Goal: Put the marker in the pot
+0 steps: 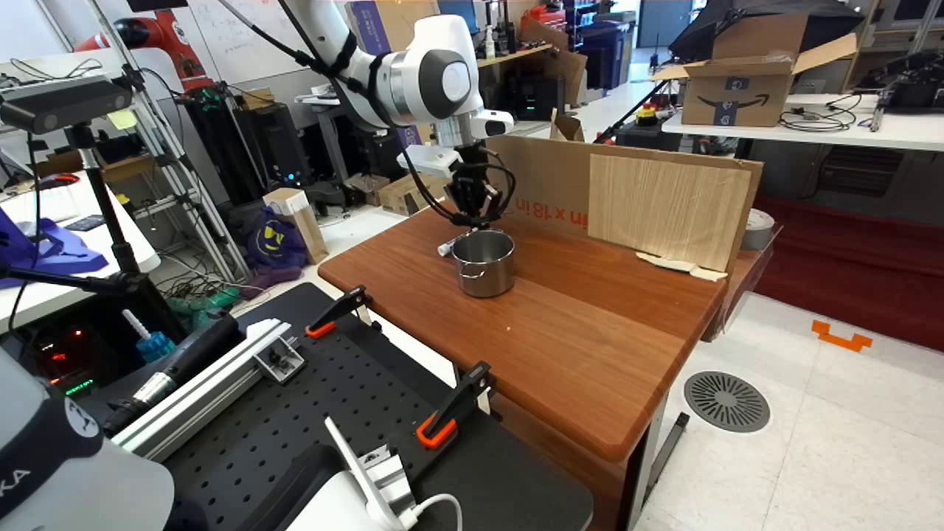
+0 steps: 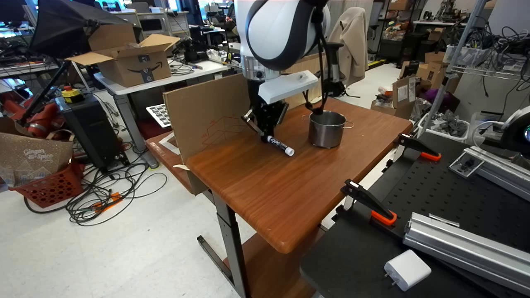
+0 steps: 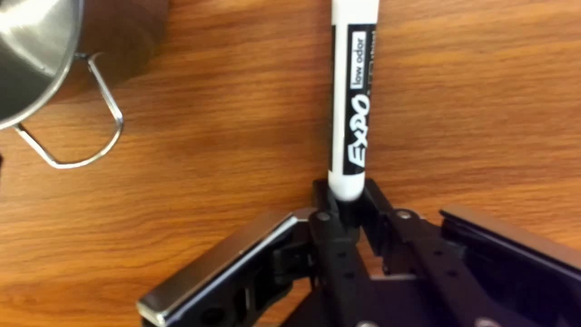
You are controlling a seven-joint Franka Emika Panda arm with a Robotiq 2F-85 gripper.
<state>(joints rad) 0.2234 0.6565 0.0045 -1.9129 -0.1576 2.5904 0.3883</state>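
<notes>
Tabletop, marker part-hidden by jaws

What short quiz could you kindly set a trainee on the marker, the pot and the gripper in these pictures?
1. Fill in the blank: in the wrist view, the large word printed on the marker is ____.

2. Choose one: in which part of the wrist view does the pot show?
A) Upper left
B) Lower left
C) Lower right

3. True or false: the marker, held near one end by the gripper, is outside the pot.

Key:
1. EXPO
2. A
3. True: it is beside the pot, not in it.
</notes>
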